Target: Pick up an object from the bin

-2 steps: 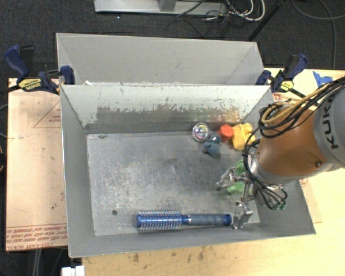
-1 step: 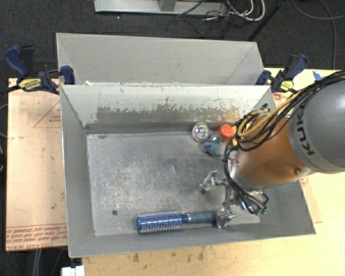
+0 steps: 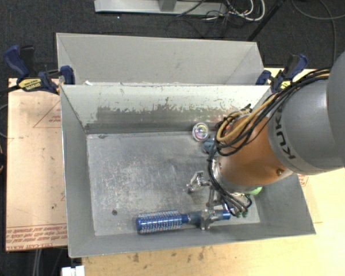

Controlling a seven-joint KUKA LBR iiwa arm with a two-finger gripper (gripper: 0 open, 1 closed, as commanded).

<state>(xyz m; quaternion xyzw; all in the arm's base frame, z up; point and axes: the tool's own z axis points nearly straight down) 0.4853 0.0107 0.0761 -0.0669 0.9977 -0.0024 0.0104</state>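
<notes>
At bin (image 3: 75, 154) front, claw (image 3: 209, 216) — over blue hairbrush (image 3: 161, 222)

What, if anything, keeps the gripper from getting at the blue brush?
Probably nothing, so yes: the gripper is right at one end of the brush, with bare floor around it. Only the near wall of the bin lies close.

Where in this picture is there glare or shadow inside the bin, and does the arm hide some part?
Camera view: the small round shiny thing near the back wall gives a bright glint; the bin's floor is evenly lit, with only dull sheen; the arm covers the floor's right part, and the gripper stands at the right end of the blue brush.
</notes>
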